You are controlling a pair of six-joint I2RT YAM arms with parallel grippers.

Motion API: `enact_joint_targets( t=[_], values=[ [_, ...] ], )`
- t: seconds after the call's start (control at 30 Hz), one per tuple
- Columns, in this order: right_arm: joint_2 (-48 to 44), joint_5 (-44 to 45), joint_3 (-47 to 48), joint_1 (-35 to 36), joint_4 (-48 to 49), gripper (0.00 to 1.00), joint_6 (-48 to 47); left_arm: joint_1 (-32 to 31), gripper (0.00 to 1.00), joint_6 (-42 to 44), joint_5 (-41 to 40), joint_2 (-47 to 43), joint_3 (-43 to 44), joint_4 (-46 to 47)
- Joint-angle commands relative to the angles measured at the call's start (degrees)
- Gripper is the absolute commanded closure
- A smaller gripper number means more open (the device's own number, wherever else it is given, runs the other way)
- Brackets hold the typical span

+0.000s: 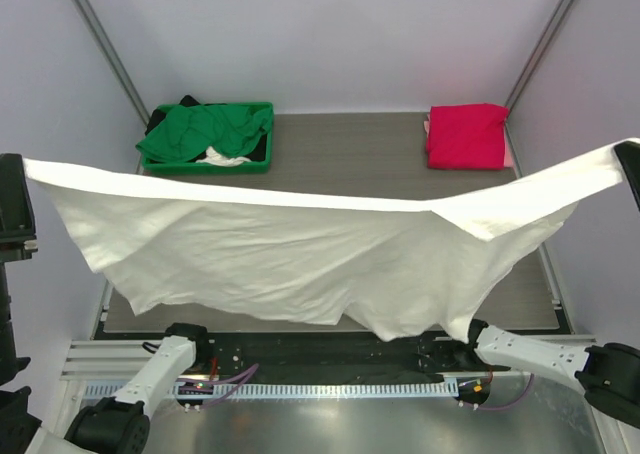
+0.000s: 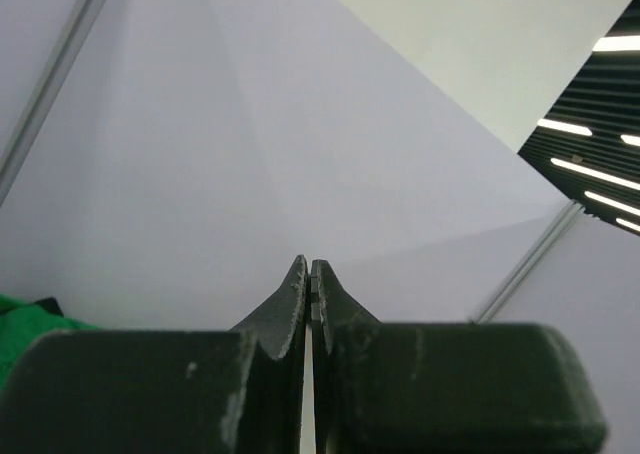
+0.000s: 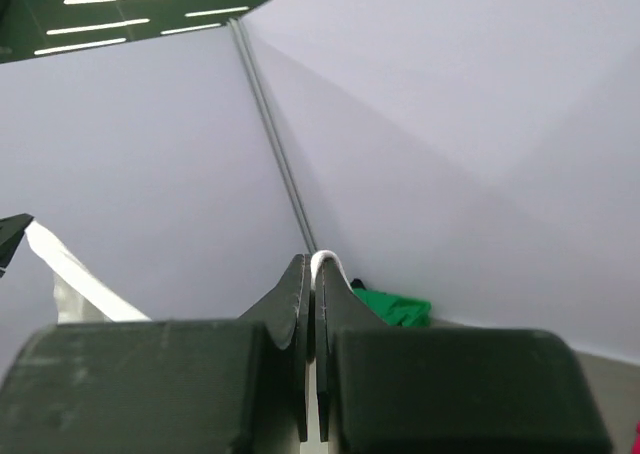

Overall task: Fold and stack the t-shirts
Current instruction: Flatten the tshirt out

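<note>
Shirts counted three for sure: one big white cotton t-shirt, one bright pink-red tee folded square at 1 o'clock on the wooden table, and one green tee heaped in the green plastic bin at 11 o'clock, over some white cloth and dark cloth. Two grippers. The white one hung stretched in the air: left gripper pinched tight on its corner at 9 o'clock, right gripper clamped on the other at 3 o'clock, middle sagging toward 6.
</note>
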Motion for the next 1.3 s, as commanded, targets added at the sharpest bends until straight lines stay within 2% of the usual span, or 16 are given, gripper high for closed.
enact_joint_targets(
  t=[0.0,0.17,0.3,0.33,0.37,0.5,0.67,0.7,0.73,0.77,0.8,0.87,0.97,1.0,1.1,1.27],
  values=[
    [-0.98,-12.05,3.62,-4.16,7.61,0.99,-3.61,-0.12,1.00,2.35,2.44,-0.13,1.35,5.87],
    [0.86,-11.21,5.22,-10.66,9.29,0.99,-3.43,-0.21,1.00,2.44,2.62,1.26,0.39,6.23],
    [7.95,12.04,3.29,-14.98,3.07,0.99,-1.17,-0.56,1.00,0.69,0.78,7.14,0.91,-1.38],
    [9.99,25.14,2.59,-14.98,0.78,0.99,-0.11,-0.56,1.00,0.25,0.43,8.99,1.17,-3.42],
    [11.75,30.58,1.02,-14.89,-2.11,0.99,0.43,-0.56,1.00,-0.19,-0.01,10.49,0.48,-5.36],
    [21.84,44.87,-15.83,-16.37,3.12,0.99,-0.79,-0.47,1.00,-2.82,-3.00,17.69,-16.85,-8.90],
    [40.47,30.23,-15.79,-32.27,1.30,0.98,6.22,5.93,1.00,-3.97,3.04,28.94,-33.87,-2.23],
    [45.03,23.50,-10.83,-35.77,-1.06,0.58,7.36,7.86,0.98,-3.97,3.93,31.48,-35.20,-1.60],
    [49.17,21.69,-7.21,-36.85,-3.96,0.36,9.38,7.96,0.94,-3.71,4.90,38.03,-35.56,-1.86],
    [57.21,20.11,-3.35,-37.47,-9.90,0.21,9.57,9.88,0.78,-2.06,6.65,41.06,-34.00,-4.56],
    [60.25,18.78,3.31,-37.48,-12.57,0.08,9.40,10.42,0.74,-0.82,6.84,44.31,-33.02,-5.98],
    [62.74,17.11,4.70,-37.13,-15.50,0.05,9.75,10.43,0.53,1.46,7.28,48.38,-31.96,-7.66],
    [56.97,12.90,-9.67,-37.04,-7.12,0.03,10.54,10.43,0.36,1.65,7.11,45.24,-36.34,-5.21],
    [51.72,11.58,-19.47,-37.04,-4.19,0.03,10.54,10.43,0.34,1.56,6.76,43.83,-39.57,-4.59],
    [43.88,6.13,-34.70,-37.13,3.12,0.03,11.86,10.51,0.33,-0.01,6.05,36.63,-47.12,-2.22],
    [39.46,-6.15,-49.17,-37.13,10.84,0.03,13.88,10.34,0.34,-3.09,9.83,26.43,-60.68,4.36]
  ],
)
